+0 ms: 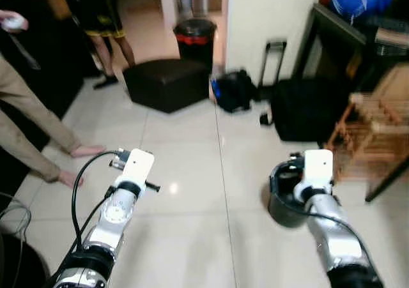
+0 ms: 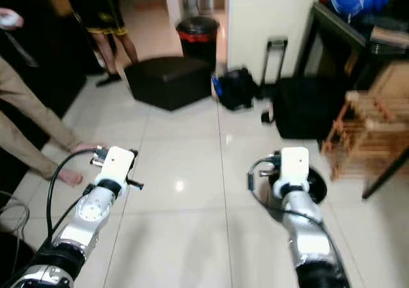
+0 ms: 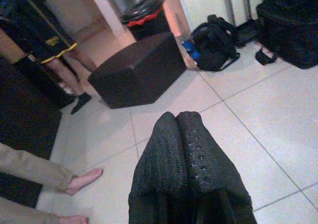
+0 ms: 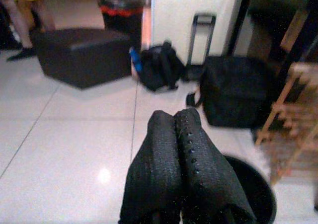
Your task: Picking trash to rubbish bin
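Note:
A small black bin (image 1: 282, 206) stands on the tiled floor right under my right arm (image 1: 317, 173); its rim (image 4: 254, 185) curves just past the fingers. My right gripper (image 4: 174, 116) is shut with nothing in it, held above the bin's near edge. My left gripper (image 3: 177, 117) is also shut and empty, hovering over bare tiles to the left. A taller black bin with a red band (image 1: 195, 35) stands far back by the white wall. A small blue item (image 4: 133, 59) lies beside the backpack; what it is cannot be made out.
A black ottoman (image 1: 167, 82) sits ahead, with a black backpack (image 1: 235, 90) and black suitcase (image 1: 307, 106) to its right. A wooden rack (image 1: 374, 127) stands at the right. A person's bare feet (image 1: 85, 151) are at the left; another person (image 1: 105, 20) stands farther back.

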{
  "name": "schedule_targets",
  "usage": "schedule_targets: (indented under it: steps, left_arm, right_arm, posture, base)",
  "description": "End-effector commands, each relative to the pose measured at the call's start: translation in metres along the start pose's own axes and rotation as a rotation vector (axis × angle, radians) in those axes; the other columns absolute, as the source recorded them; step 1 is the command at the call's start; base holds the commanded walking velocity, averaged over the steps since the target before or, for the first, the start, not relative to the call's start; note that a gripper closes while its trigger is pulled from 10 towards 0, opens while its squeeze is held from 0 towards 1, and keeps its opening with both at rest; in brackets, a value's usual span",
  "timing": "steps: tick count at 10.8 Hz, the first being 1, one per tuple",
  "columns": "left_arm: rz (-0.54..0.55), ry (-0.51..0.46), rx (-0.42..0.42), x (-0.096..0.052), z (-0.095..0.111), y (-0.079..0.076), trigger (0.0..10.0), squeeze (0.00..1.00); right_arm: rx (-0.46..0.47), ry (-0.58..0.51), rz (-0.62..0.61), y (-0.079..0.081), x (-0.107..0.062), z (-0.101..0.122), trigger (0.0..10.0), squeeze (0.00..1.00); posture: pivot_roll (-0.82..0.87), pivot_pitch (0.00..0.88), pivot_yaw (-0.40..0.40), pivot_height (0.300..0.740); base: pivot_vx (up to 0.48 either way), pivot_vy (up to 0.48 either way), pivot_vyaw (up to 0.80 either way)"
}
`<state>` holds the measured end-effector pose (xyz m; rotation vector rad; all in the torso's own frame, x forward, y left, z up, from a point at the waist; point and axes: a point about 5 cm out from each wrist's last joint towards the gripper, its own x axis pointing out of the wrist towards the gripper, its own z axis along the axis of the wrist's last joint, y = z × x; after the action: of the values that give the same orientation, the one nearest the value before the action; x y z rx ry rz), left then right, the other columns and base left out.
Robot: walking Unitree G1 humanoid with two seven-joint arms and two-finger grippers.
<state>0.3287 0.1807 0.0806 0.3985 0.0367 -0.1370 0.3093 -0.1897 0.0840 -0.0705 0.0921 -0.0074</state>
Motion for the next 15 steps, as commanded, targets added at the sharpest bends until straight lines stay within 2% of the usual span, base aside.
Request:
schedule_targets:
  steps: [1, 2, 3, 4, 5, 7, 8, 9, 10, 12, 15]
  left_arm:
    - [-0.037, 0.024, 0.032, -0.008, -0.007, 0.003, 10.0, 0.00]
    - [-0.070, 0.008, 0.053, -0.009, -0.004, 0.005, 10.0, 0.00]
    - [-0.068, -0.003, 0.056, -0.005, 0.001, 0.008, 10.0, 0.00]
    - [-0.053, -0.017, 0.047, 0.007, 0.011, 0.012, 10.0, 0.00]
    - [-0.037, -0.024, 0.051, 0.018, 0.020, 0.013, 10.0, 0.00]
    - [0.004, -0.031, 0.021, 0.022, 0.026, 0.016, 10.0, 0.00]
    - [0.038, -0.043, -0.012, 0.020, 0.026, 0.011, 10.0, 0.00]
    - [0.049, -0.048, -0.020, 0.021, 0.028, 0.010, 10.0, 0.00]
    - [0.058, -0.041, -0.030, 0.026, 0.030, 0.013, 10.0, 0.00]
    - [0.059, -0.033, -0.028, 0.031, 0.033, 0.014, 10.0, 0.00]
    - [0.067, -0.066, -0.059, 0.041, 0.048, 0.005, 10.0, 0.00]
  right_arm:
    - [0.023, 0.014, 0.012, 0.011, -0.007, -0.003, 10.0, 0.00]
    - [0.032, 0.040, 0.003, 0.015, -0.013, -0.013, 10.0, 0.00]
    - [0.024, 0.048, -0.011, 0.011, -0.012, -0.014, 10.0, 0.00]
    - [-0.010, 0.028, -0.010, 0.000, -0.006, -0.005, 10.0, 0.00]
    - [-0.004, 0.013, -0.027, -0.007, 0.001, 0.007, 10.0, 0.00]
    - [0.005, 0.004, -0.023, -0.003, 0.011, 0.014, 10.0, 0.00]
    - [0.055, -0.013, -0.018, 0.003, 0.021, 0.020, 10.0, 0.00]
    - [0.062, -0.016, -0.022, 0.003, 0.026, 0.022, 10.0, 0.00]
    - [0.075, 0.004, -0.050, 0.000, 0.038, 0.027, 10.0, 0.00]
    - [0.091, 0.007, -0.081, -0.002, 0.048, 0.034, 10.0, 0.00]
    - [0.076, -0.027, -0.089, -0.008, 0.056, 0.046, 10.0, 0.00]
  posture:
    - [-0.07, 0.239, 0.143, 0.740]
    - [-0.06, 0.253, 0.165, 0.740]
    - [-0.07, 0.257, 0.180, 0.740]
    - [-0.10, 0.273, 0.175, 0.740]
    - [-0.10, 0.256, 0.144, 0.740]
    - [-0.10, 0.224, 0.124, 0.740]
    - [-0.05, 0.098, 0.106, 0.740]
    - [-0.05, 0.091, 0.106, 0.740]
    - [-0.06, 0.061, 0.122, 0.740]
    - [-0.09, 0.038, 0.155, 0.740]
    - [-0.10, 0.000, 0.126, 0.740]
  base:
    - [0.000, 0.000, 0.00]
    - [0.000, 0.000, 0.00]
    - [0.000, 0.000, 0.00]
    - [0.000, 0.000, 0.00]
    - [0.000, 0.000, 0.00]
    - [0.000, 0.000, 0.00]
    - [0.000, 0.000, 0.00]
    - [0.000, 0.000, 0.00]
    - [0.000, 0.000, 0.00]
    - [0.000, 0.000, 0.00]
    - [0.000, 0.000, 0.00]
